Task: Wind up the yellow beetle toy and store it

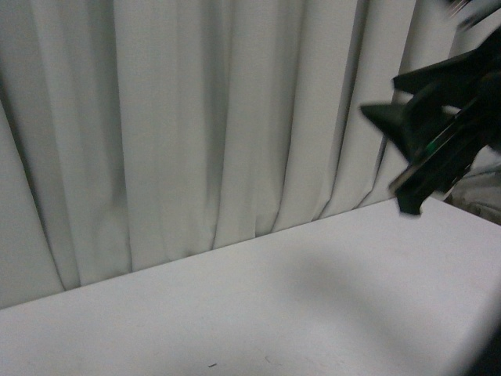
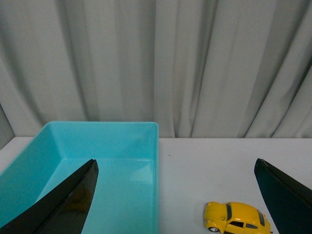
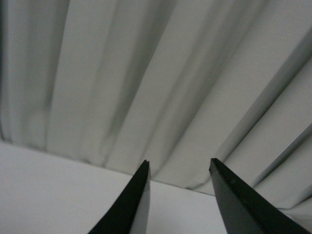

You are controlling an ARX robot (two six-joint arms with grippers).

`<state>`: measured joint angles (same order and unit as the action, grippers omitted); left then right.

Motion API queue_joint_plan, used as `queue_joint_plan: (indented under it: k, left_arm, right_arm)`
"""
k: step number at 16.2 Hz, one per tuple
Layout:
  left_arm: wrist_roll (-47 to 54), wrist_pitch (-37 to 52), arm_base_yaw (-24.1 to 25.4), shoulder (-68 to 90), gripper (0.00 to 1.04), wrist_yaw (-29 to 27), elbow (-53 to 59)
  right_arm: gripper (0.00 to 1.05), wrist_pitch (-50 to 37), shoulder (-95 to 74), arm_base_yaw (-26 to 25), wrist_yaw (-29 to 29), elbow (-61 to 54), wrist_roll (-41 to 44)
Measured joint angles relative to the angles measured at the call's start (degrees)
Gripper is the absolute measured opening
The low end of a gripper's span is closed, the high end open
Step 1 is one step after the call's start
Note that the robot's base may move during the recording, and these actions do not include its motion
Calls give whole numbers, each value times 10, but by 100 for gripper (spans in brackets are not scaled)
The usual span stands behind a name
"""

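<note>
The yellow toy car stood on its wheels on the white table, outside the turquoise bin and a little apart from its near wall. In the left wrist view the left claw was released, its two dark fingers spread wide, with the car low between them, close to one finger but touching neither. The bin looked empty as far as its floor showed. The right claw was also released, its fingers parted with nothing between them, pointing toward the pale curtain above the table's far edge. In the front view the right arm hung blurred above the table's right side; the car and bin lay out of that view
</note>
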<state>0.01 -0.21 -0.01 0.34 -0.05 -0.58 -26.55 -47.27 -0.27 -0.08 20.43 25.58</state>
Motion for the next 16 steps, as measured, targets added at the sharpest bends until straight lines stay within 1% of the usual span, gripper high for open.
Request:
queue_joint_plan:
  k: [1,2,3,4,8,9,13,16]
  left_arm:
    - [0,0,0,0,98,0,0]
    - [0,0,0,0,98,2,0]
    - [0,0,0,0,98,0,0]
    - [0,0,0,0,98,0,0]
    - [0,0,0,0,98,0,0]
    - [0,0,0,0,98,0,0]
    - [0,0,0,0,98,0,0]
    - [0,0,0,0,98,0,0]
  right_arm:
    - [30,-13,39,0,-1,-24,-118]
    - [19,-14,52,0,1,-46,-175]
    - [8,-10,57,0,0,-69,-206]
    - [2,-7,70,0,-1,-90,-222]
    - [2,8,146,0,0,-137,-245]
    - [2,32,195,0,0,-160,-246]
    - [2,73,252,0,1,-179,-246]
    - [2,82,266,0,0,-182,-246]
